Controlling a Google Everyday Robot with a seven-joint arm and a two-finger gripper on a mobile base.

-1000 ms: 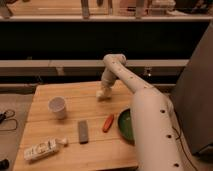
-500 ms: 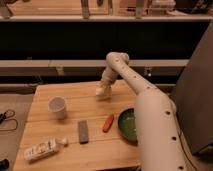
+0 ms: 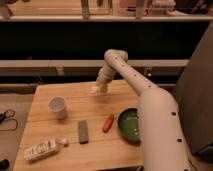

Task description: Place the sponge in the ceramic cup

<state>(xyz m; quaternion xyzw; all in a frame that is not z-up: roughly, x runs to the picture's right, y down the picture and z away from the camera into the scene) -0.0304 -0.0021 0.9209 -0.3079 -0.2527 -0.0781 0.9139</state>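
Shows the sponge (image 3: 83,131) held in the claw above the far part of the desk (image 3: 47,94), outside the upright ceramic cup (image 3: 57,107) toward the left edge, so judges carrying and drop left to do. Puts the arm (image 3: 131,76) stretched toward the far edge, claw (image 3: 98,90) low there, well apart from the cup. Cannot tell whether the claw is open or closed.

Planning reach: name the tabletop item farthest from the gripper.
The white bottle, lying at the near-left corner; the gripper is at the far side, others closer.
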